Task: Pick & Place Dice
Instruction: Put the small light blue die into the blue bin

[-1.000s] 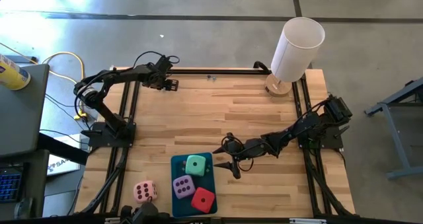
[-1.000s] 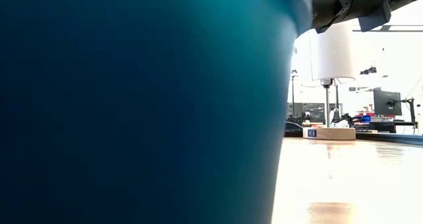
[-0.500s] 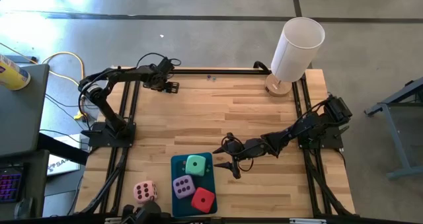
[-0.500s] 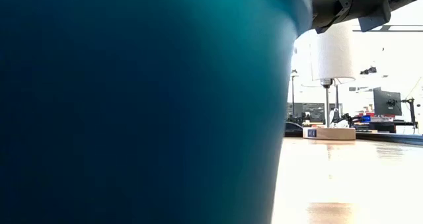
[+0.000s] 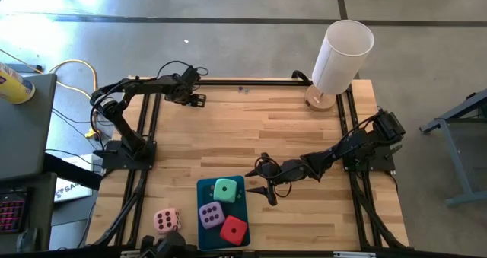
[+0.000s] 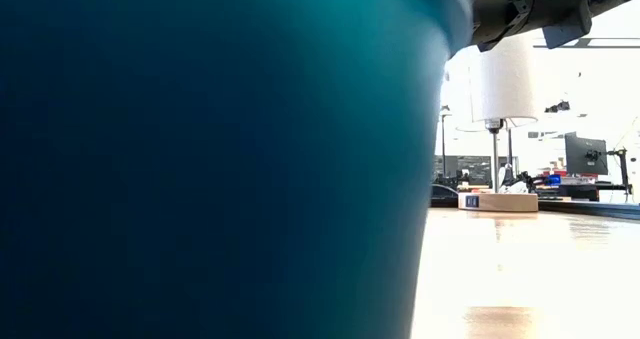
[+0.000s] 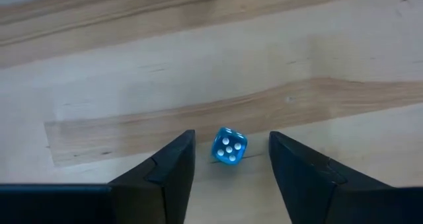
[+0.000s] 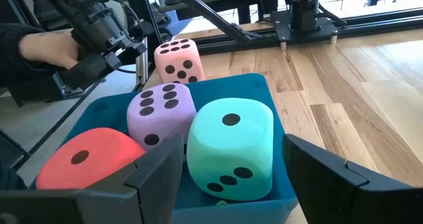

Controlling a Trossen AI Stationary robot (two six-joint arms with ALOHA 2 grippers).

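Observation:
On the bare wood at the table's far left lies a small clear-blue die point(image 7: 229, 146), five pips up. My left gripper point(image 5: 199, 100) points down over it, open, one finger on either side and a gap on both. A teal tray point(image 5: 204, 188) near the front edge holds the mint green die point(image 8: 231, 148), the lilac die point(image 8: 162, 112) and the red die point(image 8: 82, 161). The pale pink die point(image 5: 166, 220) sits on the table left of the tray. My right gripper point(image 5: 259, 192) hangs open just right of the tray, facing the green die.
A white cylinder lamp point(image 5: 341, 56) on a wooden base stands at the far right corner. A person's hand point(image 8: 43, 49) rests by dark gear at the near left edge. The tray's wall point(image 6: 200, 159) fills most of the low view. Bare wood lies between the arms.

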